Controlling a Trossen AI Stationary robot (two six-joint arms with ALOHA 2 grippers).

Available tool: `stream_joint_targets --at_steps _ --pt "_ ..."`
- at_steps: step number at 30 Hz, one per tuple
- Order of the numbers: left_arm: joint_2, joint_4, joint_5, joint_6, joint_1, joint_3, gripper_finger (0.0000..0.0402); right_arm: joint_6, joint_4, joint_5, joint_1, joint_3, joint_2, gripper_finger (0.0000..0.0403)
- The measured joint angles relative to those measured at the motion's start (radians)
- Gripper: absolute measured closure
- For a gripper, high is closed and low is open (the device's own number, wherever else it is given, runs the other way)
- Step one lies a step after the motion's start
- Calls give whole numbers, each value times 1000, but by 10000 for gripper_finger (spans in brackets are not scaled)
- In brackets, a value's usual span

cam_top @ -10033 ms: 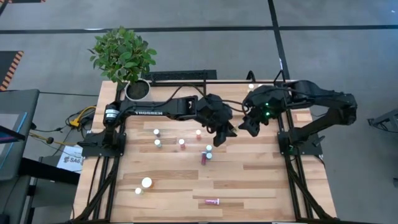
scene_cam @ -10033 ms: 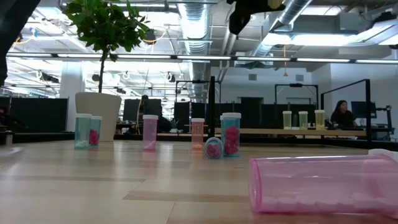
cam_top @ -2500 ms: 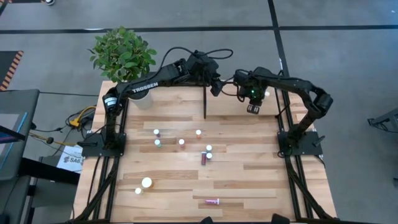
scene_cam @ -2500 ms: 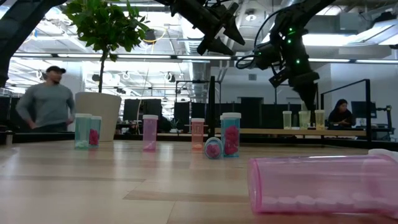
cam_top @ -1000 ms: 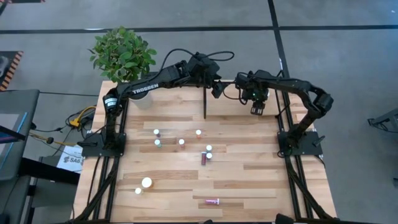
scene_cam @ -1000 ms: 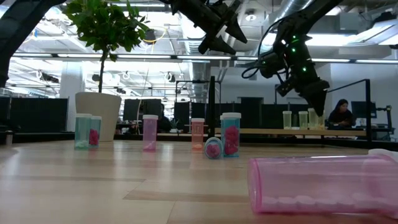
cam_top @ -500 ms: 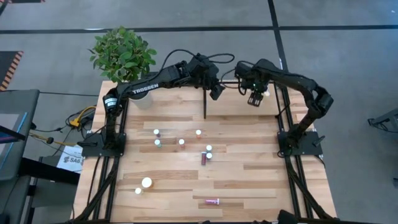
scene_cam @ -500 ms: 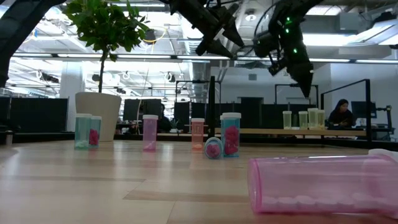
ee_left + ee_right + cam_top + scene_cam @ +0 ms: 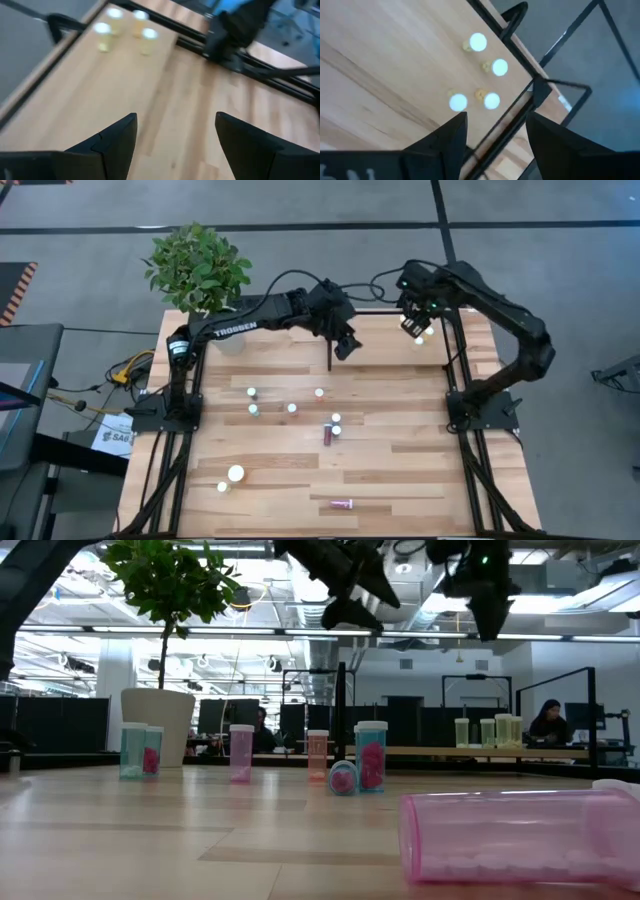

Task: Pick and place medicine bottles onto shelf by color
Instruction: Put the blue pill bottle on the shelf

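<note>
1. Plant (image 9: 197, 265) at the table's far-left corner, off task.
2. Bottles (image 9: 291, 408): loose cluster mid-table, mostly upright, at least one on its side. A larger white-capped one (image 9: 236, 473) and a small one sit near the left front. A pink one (image 9: 343, 504) lies flat near the front edge; it fills the foreground in the low view (image 9: 520, 835).
3. Handling, my guess: light, rigid plastic with smooth walls, so slippery and easy to tip. Grip across the body just under the cap. Lying ones will roll, so take them across the axis.
4. Left gripper (image 9: 345, 343): high over the far-centre table, over the shelf's left end. Jaws wide apart, nothing between them; the wrist view (image 9: 175, 140) shows bare wood in the gap.
5. Shelf (image 9: 385, 330): far-right part of the table, black-framed. Four yellow bottles (image 9: 479, 85) bunched at its far-right corner.
6. Right gripper (image 9: 413, 322): above that corner, raised clear of the yellow group. Jaws partly open, holding nothing.
7. Versus a second ago: right gripper has lifted above the shelf; left has drifted slightly toward table centre. Mid-table bottles unmoved.
</note>
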Motion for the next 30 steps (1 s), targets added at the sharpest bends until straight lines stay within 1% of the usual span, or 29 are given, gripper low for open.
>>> stream_joint_targets --at_steps 2,4,8,12,20,22,27,30 --pt "0 -2 23 21 -21 0 145 58 -9 -30 15 0 -29 180" --pt "0 -10 24 46 -46 0 145 113 -8 -57 39 0 -60 180" --pt "0 -33 -30 97 -106 0 145 173 -8 -88 95 0 -109 182" --pt "0 -38 -152 114 -178 0 145 198 -8 -88 156 0 -152 185" --pt "0 -22 -430 90 -324 0 145 200 -8 -89 252 0 -232 186" --pt "0 -22 -503 65 -356 0 145 199 -8 -90 267 0 -251 186" --pt "0 -22 -619 -3 -423 0 145 198 -8 -139 287 0 -292 187" --pt "0 -21 -678 -31 -455 0 145 198 -8 -142 289 0 -311 187"
